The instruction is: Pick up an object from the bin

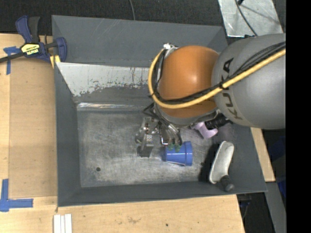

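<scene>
Both fingers of claw (156, 141) spread, nothing btwn; blue cup (178, 155) just beside.

Behind the bin (65, 144) the floor (160, 1) is very dark, almost black, and looks a bit rough, like carpet. A thin black cable (132, 8) lies on it and bends in a curve down to the bin's far edge. In the top right corner a shiny silver sheet (245, 11) lies flat on the dark floor, with crinkles in it. Light falls on the bin's back wall (102, 76) and makes a bright pale band there, where the grey is scratched and flaked. The bin's bottom (107, 154) is grey too, rubbed pale in the middle and darker by the walls.
</scene>
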`<state>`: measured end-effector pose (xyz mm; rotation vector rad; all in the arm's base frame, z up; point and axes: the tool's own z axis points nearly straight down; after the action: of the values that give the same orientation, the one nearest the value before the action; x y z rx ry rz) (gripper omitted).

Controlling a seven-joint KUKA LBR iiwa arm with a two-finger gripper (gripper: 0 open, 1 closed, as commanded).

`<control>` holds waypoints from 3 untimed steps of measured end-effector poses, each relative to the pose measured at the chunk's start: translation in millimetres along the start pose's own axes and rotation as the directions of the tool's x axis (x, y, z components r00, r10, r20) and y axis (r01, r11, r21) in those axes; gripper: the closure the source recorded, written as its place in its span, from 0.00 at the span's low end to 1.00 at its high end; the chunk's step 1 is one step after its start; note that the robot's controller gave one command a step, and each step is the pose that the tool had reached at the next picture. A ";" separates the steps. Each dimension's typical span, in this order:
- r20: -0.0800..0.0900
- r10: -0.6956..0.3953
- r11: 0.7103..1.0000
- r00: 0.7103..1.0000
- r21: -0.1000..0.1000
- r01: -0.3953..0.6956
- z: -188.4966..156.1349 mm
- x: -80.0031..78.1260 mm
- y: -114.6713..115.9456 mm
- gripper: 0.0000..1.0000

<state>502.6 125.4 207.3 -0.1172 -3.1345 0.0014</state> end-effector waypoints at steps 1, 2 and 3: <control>0.004 0.066 0.998 0.998 -0.001 -0.066 93.2 -14.8 -21.1 0.00; 0.006 0.068 0.998 0.998 -0.002 -0.068 91.1 -15.3 -21.8 0.00; 0.007 0.006 1.000 1.000 -0.004 -0.006 91.1 -33.0 -53.6 0.00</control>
<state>531.1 69.4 116.1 -0.1276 -3.1415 -0.0038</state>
